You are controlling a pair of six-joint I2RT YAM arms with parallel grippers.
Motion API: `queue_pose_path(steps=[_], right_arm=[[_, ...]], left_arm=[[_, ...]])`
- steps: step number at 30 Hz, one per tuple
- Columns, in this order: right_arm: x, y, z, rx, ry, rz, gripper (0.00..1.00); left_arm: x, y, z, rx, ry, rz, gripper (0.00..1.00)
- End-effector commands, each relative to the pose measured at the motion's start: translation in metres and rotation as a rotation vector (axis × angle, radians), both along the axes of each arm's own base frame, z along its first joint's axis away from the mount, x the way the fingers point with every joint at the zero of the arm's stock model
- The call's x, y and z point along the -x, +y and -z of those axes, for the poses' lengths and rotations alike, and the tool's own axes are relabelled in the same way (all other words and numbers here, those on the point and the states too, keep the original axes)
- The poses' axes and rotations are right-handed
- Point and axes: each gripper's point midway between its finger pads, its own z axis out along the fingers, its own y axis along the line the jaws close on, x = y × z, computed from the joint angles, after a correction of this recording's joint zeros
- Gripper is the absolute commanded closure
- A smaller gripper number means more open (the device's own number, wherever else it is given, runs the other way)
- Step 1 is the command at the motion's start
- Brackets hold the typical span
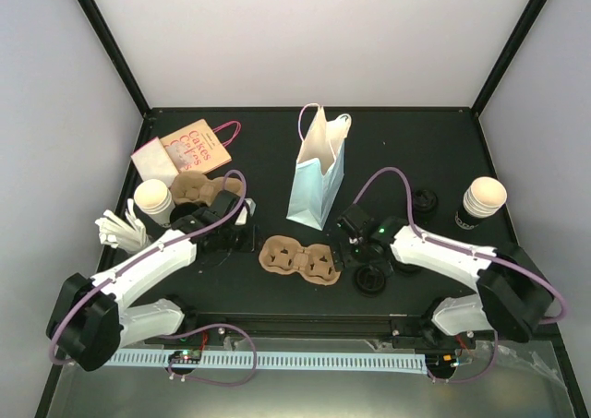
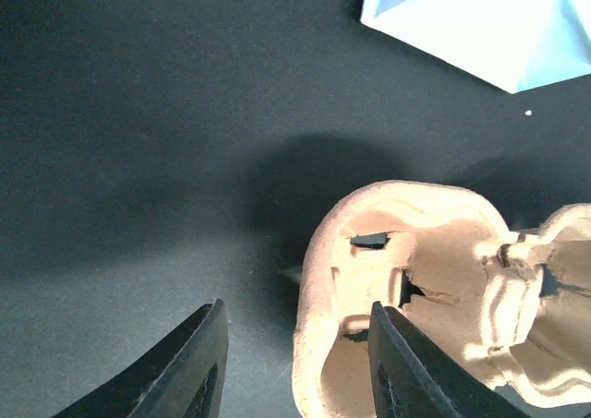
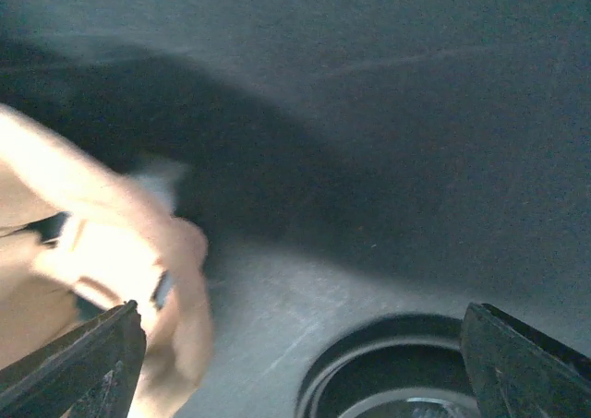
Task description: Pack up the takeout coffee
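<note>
The half-open left hand is straddling the rim of the brown moulded-pulp cup carrier, probably to lift it, while the released right hand is hovering beside it.

There were two pulp carriers (centre carrier, left carrier), two paper cups (left cup, right cup), two paper bags (upright bag, flat bag) and three black lids (far lid, middle lid, near lid).

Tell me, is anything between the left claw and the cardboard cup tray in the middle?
No, nothing visible. The left gripper is right at the pulp cup carrier, whose end sits between its fingers; only bare black table lies beside it.
</note>
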Motion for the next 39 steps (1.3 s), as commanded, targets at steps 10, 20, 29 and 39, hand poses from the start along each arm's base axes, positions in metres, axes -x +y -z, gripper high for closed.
queue_pose_path(steps=[10, 20, 29, 39], right_arm=[[-0.06, -0.028, 0.0, 0.183, -0.117, 0.119, 0.05], [-0.104, -0.029, -0.028, 0.248, -0.218, 0.134, 0.06], [-0.05, 0.0, -0.045, 0.019, -0.153, -0.04, 0.1], [-0.011, 0.055, -0.048, -0.151, -0.081, -0.195, 0.19]], left_arm=[[-0.006, -0.01, -0.006, 0.085, -0.025, 0.007, 0.56], [0.002, -0.02, 0.01, 0.106, 0.022, 0.085, 0.55], [0.014, -0.031, 0.029, 0.161, 0.089, 0.121, 0.64], [0.034, -0.058, 0.043, 0.227, 0.177, 0.196, 0.79]])
